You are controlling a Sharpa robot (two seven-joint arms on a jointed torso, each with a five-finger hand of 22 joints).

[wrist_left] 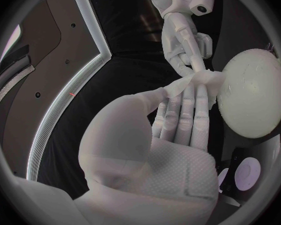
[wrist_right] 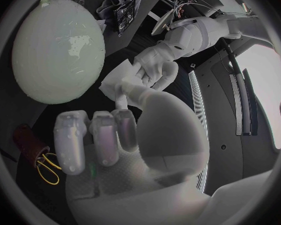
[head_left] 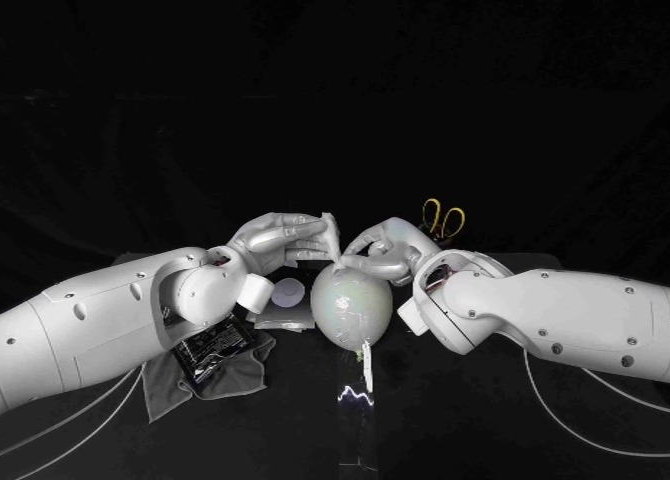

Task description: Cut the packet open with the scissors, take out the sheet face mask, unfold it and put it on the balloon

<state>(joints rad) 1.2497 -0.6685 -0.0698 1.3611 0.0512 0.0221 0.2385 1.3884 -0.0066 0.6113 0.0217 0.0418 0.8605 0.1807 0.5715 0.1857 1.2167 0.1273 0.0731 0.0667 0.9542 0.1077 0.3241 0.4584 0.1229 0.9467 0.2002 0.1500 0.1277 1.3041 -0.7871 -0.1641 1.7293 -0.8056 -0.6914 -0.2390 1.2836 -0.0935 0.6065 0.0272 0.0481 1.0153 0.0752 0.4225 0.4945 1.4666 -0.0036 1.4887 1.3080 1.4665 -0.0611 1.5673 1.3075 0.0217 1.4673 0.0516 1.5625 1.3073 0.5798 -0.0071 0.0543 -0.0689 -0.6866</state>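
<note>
Black tabletop (head_left: 465, 435), dark room. Left hand (head_left: 282, 238) and right hand (head_left: 381, 243) both pinch folded sheet mask (head_left: 331, 228) just above balloon (head_left: 347, 305). Mask probably wet, limp, tears easily; take by edges, spread gently.

The pale, egg-shaped balloon (head_left: 350, 305) stands upright in the middle. Just above its top, the white sheet face mask (head_left: 331, 232) (bunched small) is pinched between the left hand (head_left: 282, 238) and the right hand (head_left: 386, 243). Yellow-handled scissors (head_left: 445, 222) lie behind them.
</note>
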